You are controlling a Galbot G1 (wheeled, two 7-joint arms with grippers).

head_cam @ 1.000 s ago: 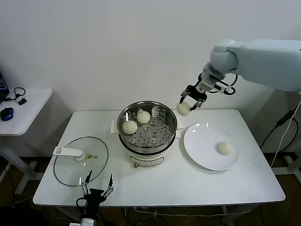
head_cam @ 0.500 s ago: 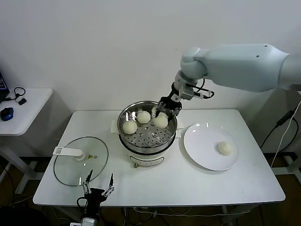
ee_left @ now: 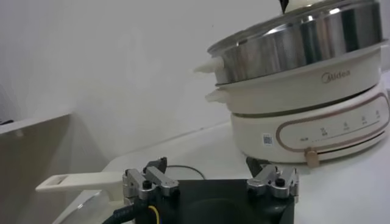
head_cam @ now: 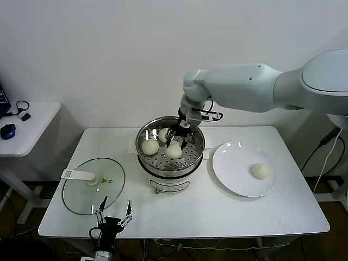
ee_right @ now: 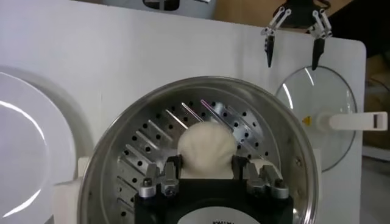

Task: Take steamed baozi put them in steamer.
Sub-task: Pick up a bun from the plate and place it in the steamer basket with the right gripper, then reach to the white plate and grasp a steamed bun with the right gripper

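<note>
The right hand (head_cam: pixel 174 137) holds 1 baozi (head_cam: pixel 174 149) inside the steamer (head_cam: pixel 170 166); the left hand (head_cam: pixel 113 213), wide, waits at 7 o'clock.

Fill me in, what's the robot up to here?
It's moving buns from the plate into the steamer. The right hand holds a bun over the steamer tray, beside two buns already inside. One bun waits on the plate. The left hand sits idle and open at the table's near edge.

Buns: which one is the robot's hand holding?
The bun at the front of the steamer, pinched by the right hand. Two other buns sit free behind it, and the fourth lies alone on the white plate.
</note>
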